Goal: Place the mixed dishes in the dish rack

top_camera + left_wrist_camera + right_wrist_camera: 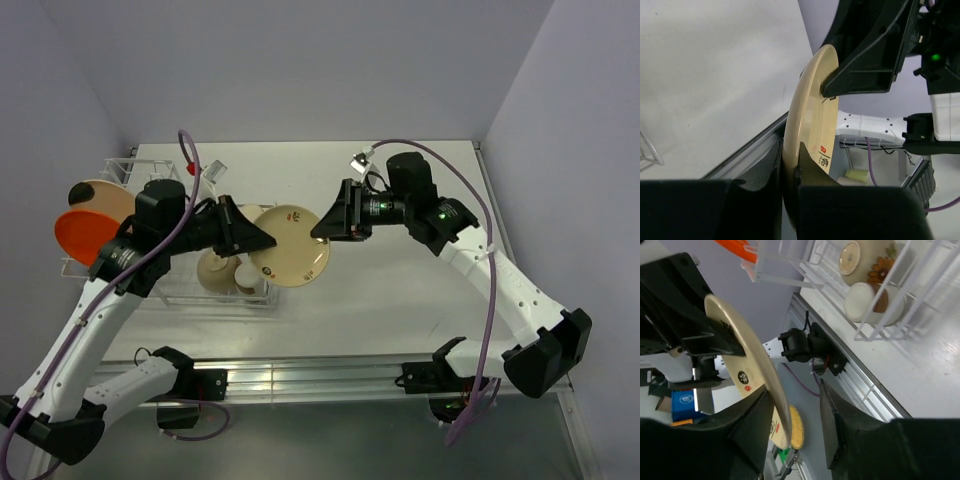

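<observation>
So the piece in play is the cream shallow dish with brown marks point(295, 262): round, glossy, thin-rimmed, with a little red stamp and dark lettering on one face. In the overhead view it hangs in the middle of the frame between both arms. It's just right of the white wire dish rack point(215, 300), and its lower left rim overlaps the rack's corner in that view.

Your left gripper point(258, 240) is clamped right down on the dish's left rim. In the left wrist view the dish point(812, 115) runs edge-on up the centre, and the matte black fingers point(765, 167) are pinched against both faces at the bottom of the frame.

Your right gripper point(322, 228) is at the upper right rim, with its jaws standing apart. In the right wrist view the dish point(750, 355) slants down between the black fingers point(832, 410). It sits close against the finger at lower left, with a clear gap to the one at lower centre. From the left wrist camera, one right finger looks to be touching the rim near the top, but I can't tell for sure.

The glossy orange round plate point(82, 235) sits at the rack's left end. A few pale rounded pieces point(215, 270) are in the basket part, and I can't tell exactly which dishes they are.
</observation>
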`<action>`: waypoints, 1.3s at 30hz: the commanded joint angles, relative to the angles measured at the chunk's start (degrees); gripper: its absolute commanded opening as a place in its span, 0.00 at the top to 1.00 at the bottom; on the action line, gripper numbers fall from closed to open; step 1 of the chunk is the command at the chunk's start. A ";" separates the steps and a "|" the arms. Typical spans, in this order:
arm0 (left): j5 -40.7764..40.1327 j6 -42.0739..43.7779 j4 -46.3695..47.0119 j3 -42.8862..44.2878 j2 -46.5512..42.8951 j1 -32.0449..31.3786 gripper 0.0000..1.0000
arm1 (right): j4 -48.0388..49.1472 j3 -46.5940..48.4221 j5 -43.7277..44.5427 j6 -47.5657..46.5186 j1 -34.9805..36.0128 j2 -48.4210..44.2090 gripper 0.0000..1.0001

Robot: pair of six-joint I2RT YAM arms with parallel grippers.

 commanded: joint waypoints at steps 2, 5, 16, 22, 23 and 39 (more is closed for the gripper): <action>2.51 -2.08 2.91 -0.58 -4.37 -0.33 1.00 | 8.14 4.45 -4.91 -1.79 1.80 1.79 0.49; 2.34 -2.52 2.21 -0.67 -5.95 -0.33 1.00 | 8.93 6.21 -6.32 -3.37 3.38 3.37 0.49; -6.61 -4.63 -5.44 4.41 -10.94 -0.24 0.01 | 14.82 8.06 -9.84 -4.78 7.78 6.53 1.00; -19.10 -7.79 -8.42 5.74 -23.69 -0.24 0.01 | 4.82 20.50 0.16 -15.66 8.04 13.56 1.00; -19.55 -8.58 -9.65 5.74 -24.84 -0.33 0.01 | 4.11 22.89 2.01 -16.89 7.96 14.88 1.00; -21.05 -24.59 -26.44 5.56 -40.49 -0.33 0.01 | 18.23 53.86 42.18 -38.86 19.36 41.60 1.00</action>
